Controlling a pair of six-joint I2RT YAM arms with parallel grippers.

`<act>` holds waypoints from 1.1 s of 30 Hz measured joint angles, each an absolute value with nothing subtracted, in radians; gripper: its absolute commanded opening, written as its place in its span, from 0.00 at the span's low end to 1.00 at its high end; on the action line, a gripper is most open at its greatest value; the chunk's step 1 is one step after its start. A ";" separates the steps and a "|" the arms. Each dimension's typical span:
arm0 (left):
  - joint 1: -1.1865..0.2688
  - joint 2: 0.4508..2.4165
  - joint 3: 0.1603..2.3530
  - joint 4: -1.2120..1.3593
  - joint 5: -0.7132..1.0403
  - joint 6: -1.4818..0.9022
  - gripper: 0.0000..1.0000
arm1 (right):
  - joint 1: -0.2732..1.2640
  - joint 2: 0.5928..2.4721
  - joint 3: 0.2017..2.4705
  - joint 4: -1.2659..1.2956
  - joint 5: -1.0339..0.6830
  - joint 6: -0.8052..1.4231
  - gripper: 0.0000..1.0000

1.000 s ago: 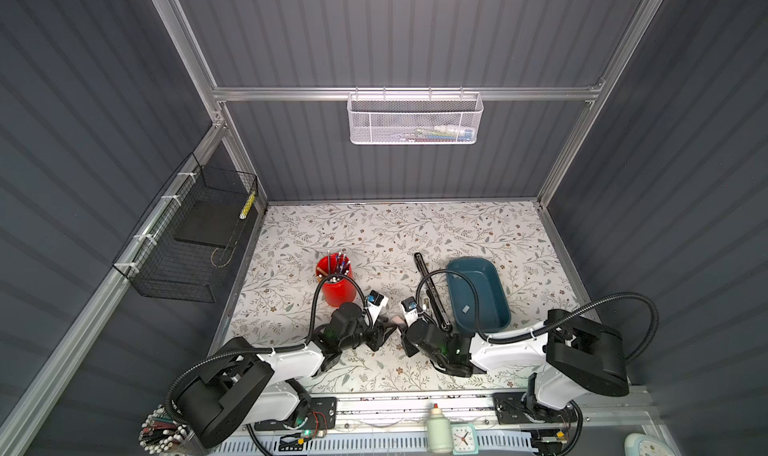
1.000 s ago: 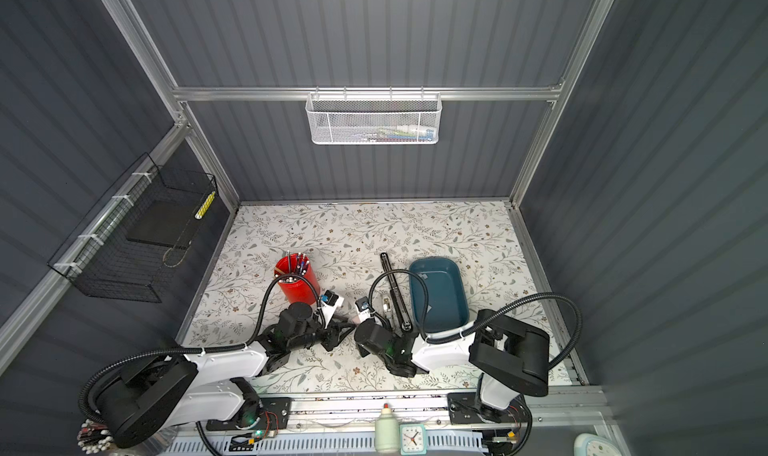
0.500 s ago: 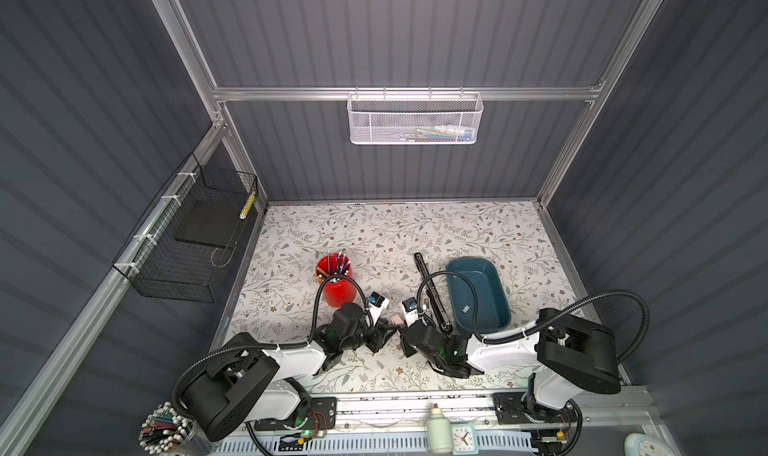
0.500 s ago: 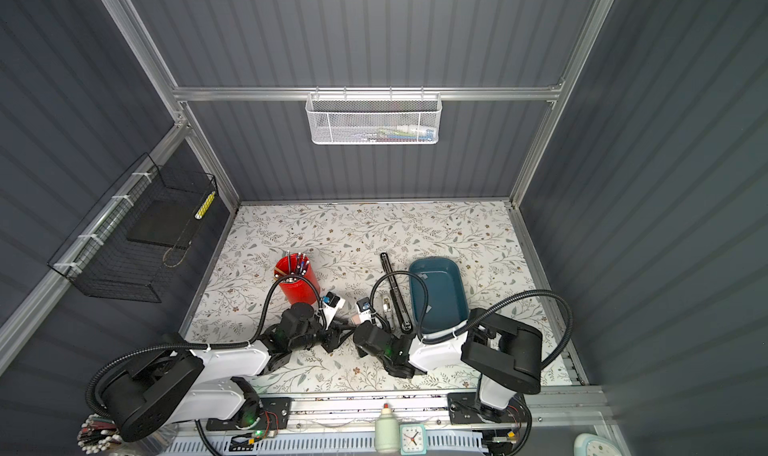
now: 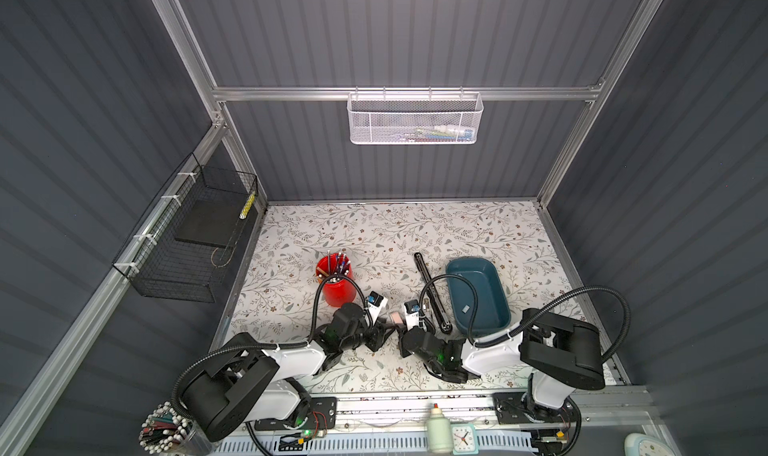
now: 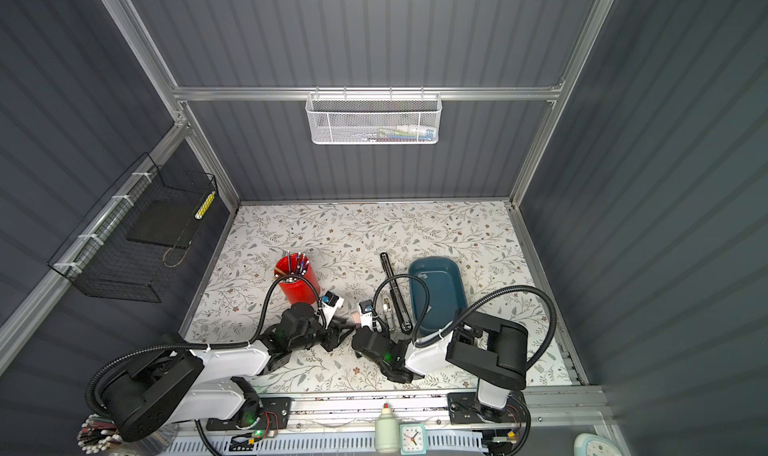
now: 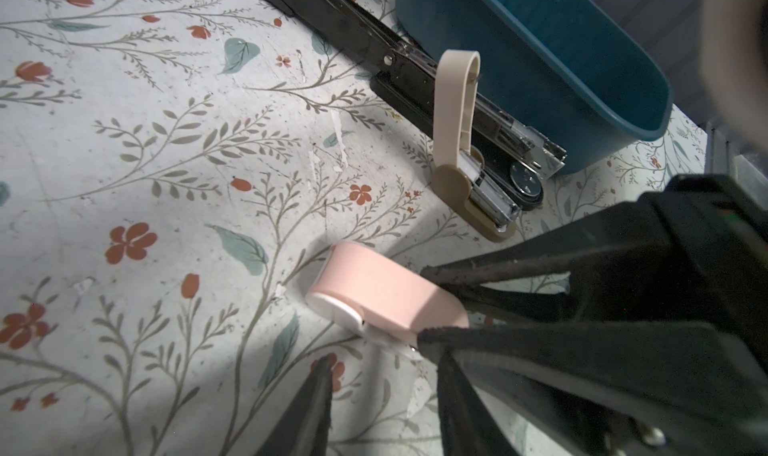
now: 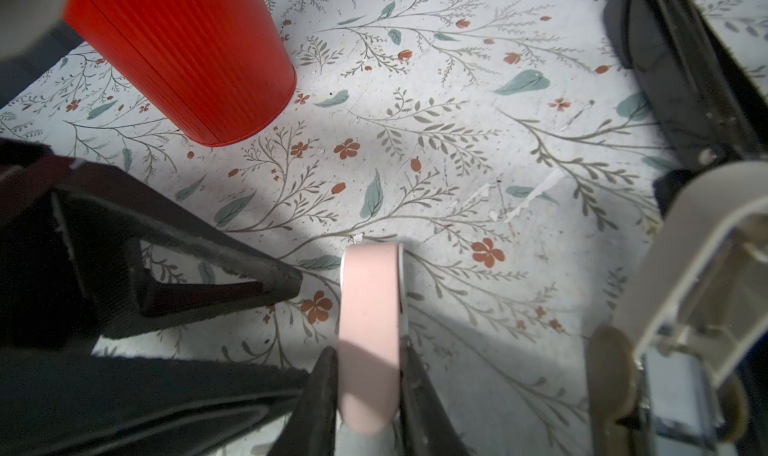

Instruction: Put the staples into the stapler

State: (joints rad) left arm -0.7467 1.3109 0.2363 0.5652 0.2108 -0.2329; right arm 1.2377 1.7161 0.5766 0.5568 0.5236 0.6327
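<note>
In both top views a small pink piece sits on the floral table near its front middle. The staples lie in the blue tray, just beside the long black stapler. In the left wrist view your left gripper stands partly open, nothing between its fingers. In the right wrist view your right gripper clamps the pink piece on both sides.

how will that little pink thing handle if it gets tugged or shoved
The pink piece looks rigid and probably light: the right gripper pinches one end and it juts out straight. Its smooth rounded shell may slip or pivot in that narrow pinch. Turned on edge, it would likely topple if released.
</note>
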 measured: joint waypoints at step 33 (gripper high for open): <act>-0.740 0.720 0.234 0.118 -0.163 -0.361 0.71 | 1.173 1.991 1.056 0.052 0.647 0.720 0.47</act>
State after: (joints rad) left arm -0.7399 0.7200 0.2344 0.1184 -0.1627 -0.3611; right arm 1.1728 1.9907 1.0561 0.0525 0.6472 0.7197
